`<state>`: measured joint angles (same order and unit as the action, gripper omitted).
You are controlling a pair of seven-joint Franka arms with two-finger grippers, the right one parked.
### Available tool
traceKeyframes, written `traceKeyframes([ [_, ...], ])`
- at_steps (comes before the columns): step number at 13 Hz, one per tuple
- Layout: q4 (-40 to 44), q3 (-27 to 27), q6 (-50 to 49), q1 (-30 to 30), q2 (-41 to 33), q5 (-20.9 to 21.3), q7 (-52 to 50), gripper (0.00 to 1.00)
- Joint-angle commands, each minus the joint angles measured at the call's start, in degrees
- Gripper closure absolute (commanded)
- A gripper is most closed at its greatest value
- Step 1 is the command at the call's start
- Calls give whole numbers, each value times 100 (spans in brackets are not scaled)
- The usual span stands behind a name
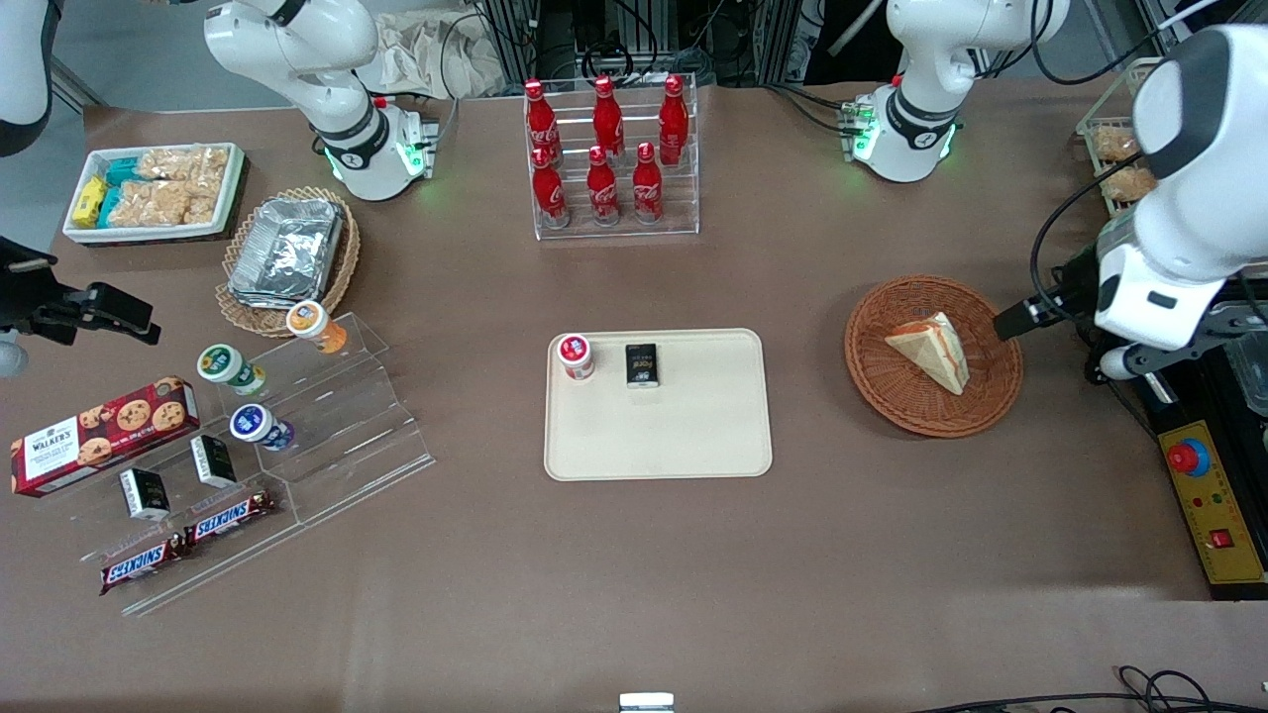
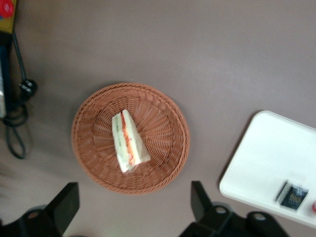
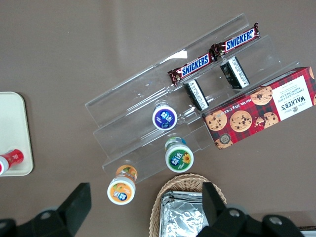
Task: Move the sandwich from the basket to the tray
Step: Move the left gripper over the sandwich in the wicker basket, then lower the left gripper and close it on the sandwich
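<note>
The sandwich [image 1: 931,349] is a pale wedge with red and green filling on its edge. It lies in the round reddish-brown basket [image 1: 877,391] toward the working arm's end of the table. My left gripper [image 1: 1020,319] hovers above the table just outside the basket's rim, open and empty. In the left wrist view the gripper [image 2: 132,207] has its fingers spread wide, apart from the basket [image 2: 89,148] and the sandwich [image 2: 128,142]. The cream tray [image 1: 693,426] lies at mid-table and also shows in the left wrist view [image 2: 271,158].
A red-lidded cup [image 1: 575,355] and a small black packet [image 1: 642,364] sit on the tray. A rack of red bottles [image 1: 606,158] stands farther from the camera. A yellow control box [image 1: 1214,500] and cables [image 2: 15,128] lie close to the basket.
</note>
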<state>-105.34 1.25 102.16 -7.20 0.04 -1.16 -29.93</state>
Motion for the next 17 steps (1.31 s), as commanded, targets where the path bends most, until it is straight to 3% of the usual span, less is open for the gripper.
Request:
traceKeyframes([
  [1, -1889, -19, 1459, -27, -689, 238, -924, 0],
  [5, -2841, -28, 2789, -27, -585, 283, -1770, 0],
  [10, -3852, 25, 4151, -9, -269, 257, -1964, 0],
  [16, -4346, 25, 5181, 105, 250, 239, -2017, 2],
  [17, -4338, 25, 5252, 114, 303, 222, -2104, 46],
])
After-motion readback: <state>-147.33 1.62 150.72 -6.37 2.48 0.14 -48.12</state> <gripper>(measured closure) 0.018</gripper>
